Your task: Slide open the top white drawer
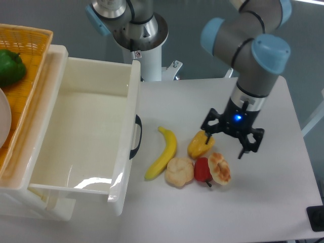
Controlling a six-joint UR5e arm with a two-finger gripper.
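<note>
The top white drawer [83, 131] sits at the left of the view, at about 9 o'clock from the centre, and it already stands pulled far out over the counter [263, 202]. Its deep, bare interior is fully exposed from above, and its front wall with the curved black handle [135, 136] faces toward 3 o'clock. Judged from this, the sliding itself looks done, or very nearly so; how much travel is left on the runners cannot be told from this angle. The lower drawer is not clearly visible beneath it.

The gripper [226, 143] is well apart from the drawer, at about 3 o'clock from the handle, hanging over a cluster of food items. Its jaws stand spread and released, holding nothing, with one finger near the yellow pepper [200, 144] and the other over bare counter, up and to the right of the round bread slice [219, 168]. Nothing links the arm to the handle at this moment.

Between gripper and drawer lie a banana [163, 154], a pale bun [179, 171] and a red pepper [202, 169], all resting on the counter. At 10 o'clock, beside the cabinet top, an orange wicker basket [25, 43] holds a green pepper [10, 67].

If anything remains, it is probably only confirming that the drawer is out far enough and keeping the arm clear of it.
</note>
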